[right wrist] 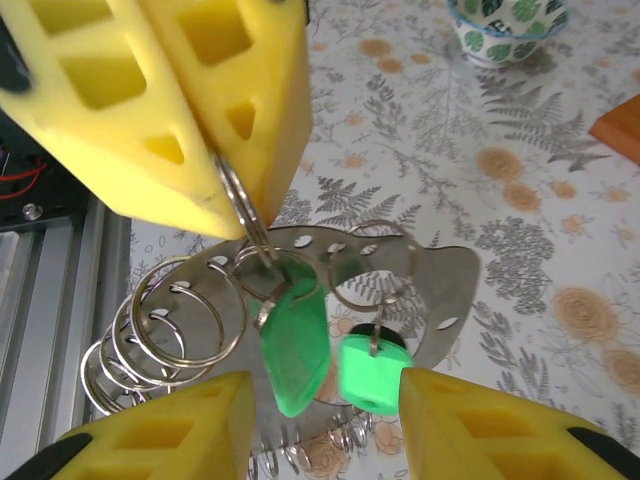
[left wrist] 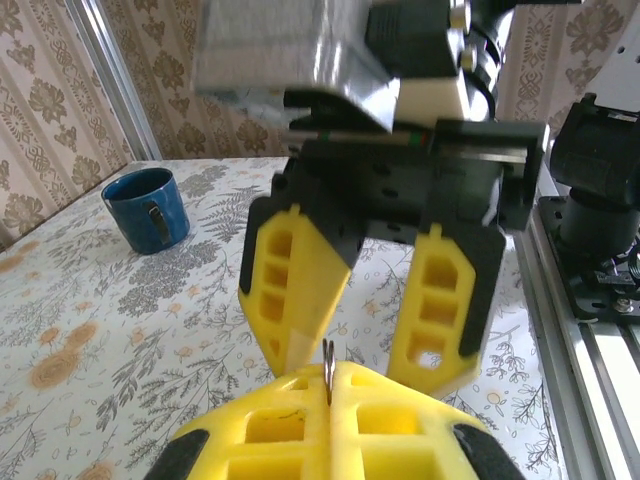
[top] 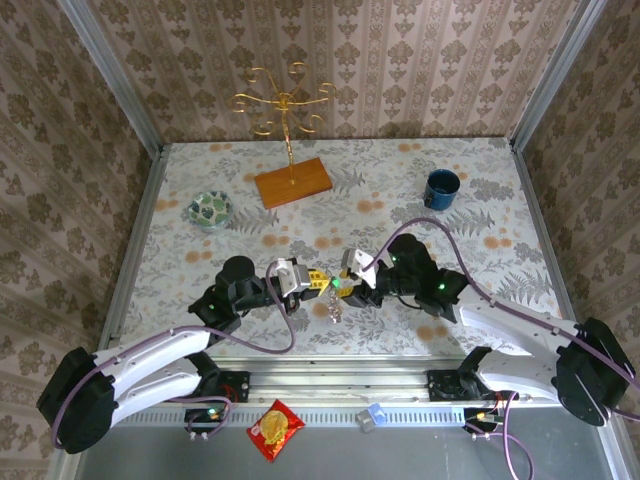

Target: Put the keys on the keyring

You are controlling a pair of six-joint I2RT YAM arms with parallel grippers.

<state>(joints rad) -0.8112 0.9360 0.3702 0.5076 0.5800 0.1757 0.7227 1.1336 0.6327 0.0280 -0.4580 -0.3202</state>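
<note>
Overhead, the left gripper (top: 318, 283) and the right gripper (top: 346, 285) meet tip to tip above the near middle of the table (top: 480, 200). A speck of green sits between them. The keyring (top: 334, 306) dangles just below as a small silvery tangle.

Left wrist view: the left gripper's yellow fingers (left wrist: 400, 420) are pressed together on the edge of a thin metal ring. The right gripper faces them with its jaws apart and nothing between. A blue cup (left wrist: 148, 208) stands well behind.

Right wrist view: the keyring is a flat, curved grey metal band punched with holes, with several split rings threaded through. Two bright green keys hang from small rings on the band, between the right gripper's spread fingers. Whether they touch the fingers, I cannot tell.
</note>
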